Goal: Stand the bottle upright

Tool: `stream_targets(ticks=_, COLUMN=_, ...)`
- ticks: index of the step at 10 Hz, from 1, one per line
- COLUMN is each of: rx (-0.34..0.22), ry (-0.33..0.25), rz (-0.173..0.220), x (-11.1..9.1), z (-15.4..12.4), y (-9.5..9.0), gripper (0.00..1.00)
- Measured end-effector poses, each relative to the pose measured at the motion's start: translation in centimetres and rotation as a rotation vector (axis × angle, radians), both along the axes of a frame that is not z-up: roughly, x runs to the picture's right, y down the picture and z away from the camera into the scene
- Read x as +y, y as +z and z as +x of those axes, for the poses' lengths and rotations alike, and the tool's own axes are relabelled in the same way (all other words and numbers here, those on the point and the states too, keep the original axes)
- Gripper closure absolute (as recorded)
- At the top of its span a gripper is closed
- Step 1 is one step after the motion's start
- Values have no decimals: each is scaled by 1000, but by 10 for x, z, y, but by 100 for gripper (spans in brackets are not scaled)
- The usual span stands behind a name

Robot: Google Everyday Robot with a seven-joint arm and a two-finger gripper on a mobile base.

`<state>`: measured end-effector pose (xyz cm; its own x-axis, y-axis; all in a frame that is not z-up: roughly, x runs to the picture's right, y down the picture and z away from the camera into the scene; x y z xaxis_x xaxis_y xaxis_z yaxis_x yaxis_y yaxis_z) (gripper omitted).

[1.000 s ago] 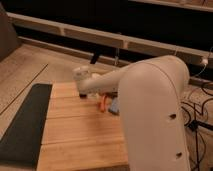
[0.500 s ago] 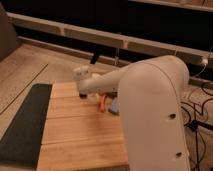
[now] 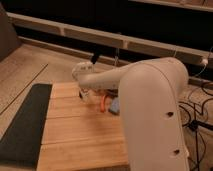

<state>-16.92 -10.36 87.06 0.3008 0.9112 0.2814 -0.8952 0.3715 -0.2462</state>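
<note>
The claw (image 3: 84, 94) is seen well above the table (image 3: 75, 135), clenched on what is judged the bottle (image 3: 86, 96); standing it upright is not yet confirmed.

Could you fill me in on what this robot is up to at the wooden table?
The robot's white arm reaches across the wooden table, with its hand well above the tabletop near the far edge, fingers shut. A small pale bottle seems to be at the hand, but whether it is gripped or upright is hard to tell. A thin orange stick and a blue block lie on the table below, and a dark mat lies beside the table's left edge.
</note>
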Motion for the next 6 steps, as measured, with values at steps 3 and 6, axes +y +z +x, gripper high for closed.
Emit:
stream_targets(ticks=3, rx=1, ry=1, rz=1, x=0, z=1, y=0, gripper=100)
stream_targets(ticks=6, rx=1, ry=1, rz=1, x=0, z=0, y=0, gripper=100)
